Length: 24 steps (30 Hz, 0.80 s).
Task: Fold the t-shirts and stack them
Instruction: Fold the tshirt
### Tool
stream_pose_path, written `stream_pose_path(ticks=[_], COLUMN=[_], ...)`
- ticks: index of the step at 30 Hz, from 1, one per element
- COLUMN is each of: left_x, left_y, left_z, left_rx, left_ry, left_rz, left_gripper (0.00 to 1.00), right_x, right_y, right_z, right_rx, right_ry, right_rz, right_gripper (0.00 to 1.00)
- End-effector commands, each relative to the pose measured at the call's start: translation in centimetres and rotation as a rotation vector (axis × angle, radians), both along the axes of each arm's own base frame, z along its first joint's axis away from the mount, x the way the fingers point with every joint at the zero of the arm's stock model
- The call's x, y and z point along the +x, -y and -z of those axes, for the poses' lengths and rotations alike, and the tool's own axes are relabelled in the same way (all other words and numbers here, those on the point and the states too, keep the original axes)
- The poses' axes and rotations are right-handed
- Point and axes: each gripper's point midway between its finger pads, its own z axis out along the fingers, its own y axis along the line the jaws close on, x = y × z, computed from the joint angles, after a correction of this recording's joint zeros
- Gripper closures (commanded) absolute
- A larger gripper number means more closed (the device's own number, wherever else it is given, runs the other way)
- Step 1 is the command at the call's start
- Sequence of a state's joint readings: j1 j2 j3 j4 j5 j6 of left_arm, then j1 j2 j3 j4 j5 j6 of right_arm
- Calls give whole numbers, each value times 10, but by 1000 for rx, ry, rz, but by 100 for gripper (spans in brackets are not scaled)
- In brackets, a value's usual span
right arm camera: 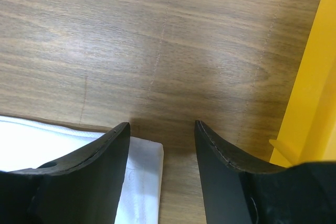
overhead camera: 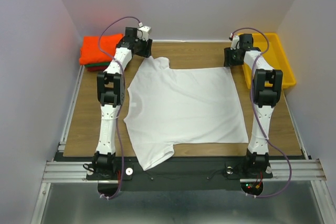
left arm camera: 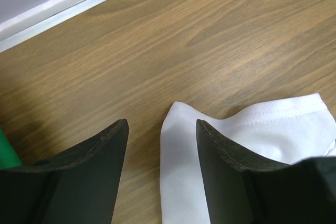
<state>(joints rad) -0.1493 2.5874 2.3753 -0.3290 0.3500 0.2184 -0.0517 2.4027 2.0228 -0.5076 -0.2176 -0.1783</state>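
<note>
Shirt (overhead camera: 184, 108) lies flat on surface (overhead camera: 84, 124), unfolded. Left end effector (left arm camera: 161, 125) released over far sleeve (left arm camera: 252, 129); right end effector (right arm camera: 161, 125) released at far hem corner (right arm camera: 147, 156). First fold pending: I'd lower, pinch both.

Wooden table (overhead camera: 81, 124): white t-shirt (overhead camera: 184, 108) spread flat mid-table; folded shirt stack (overhead camera: 97, 51) far-left corner; yellow tray (overhead camera: 273, 59) far-right.

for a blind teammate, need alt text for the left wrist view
A hemmed corner of the white t-shirt lies on the wooden table, its edge between the open black fingers of the left gripper. A green patch shows at the left edge.
</note>
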Motion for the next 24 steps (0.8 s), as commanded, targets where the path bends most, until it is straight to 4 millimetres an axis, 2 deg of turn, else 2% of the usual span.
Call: stream_pose_path(ticks=[1, 7, 9, 13, 17, 24], left_x=[-12, -22, -26, -25, -26, -26], left_y=[1, -2, -3, -3, -3, -2], left_z=[9, 32, 40, 40, 40, 39], left_rx=[-1, 21, 30, 31, 32, 27], left_ry=[-81, -149, -167, -162, -164, -163], left_rz=[8, 10, 12, 13, 18, 22], left_gripper=[36, 38, 45, 56, 65, 65], right_x=[13, 13, 13, 14, 16, 11], right_y=[1, -1, -1, -1, -2, -6], right_z=[-3, -2, -3, -9, -24, -58], right_rx=[18, 43, 55, 85, 119, 205], right_ry=[42, 37, 38, 45, 66, 102], right_rz=[14, 21, 22, 26, 29, 22], right_gripper=[42, 43, 44, 45, 47, 46])
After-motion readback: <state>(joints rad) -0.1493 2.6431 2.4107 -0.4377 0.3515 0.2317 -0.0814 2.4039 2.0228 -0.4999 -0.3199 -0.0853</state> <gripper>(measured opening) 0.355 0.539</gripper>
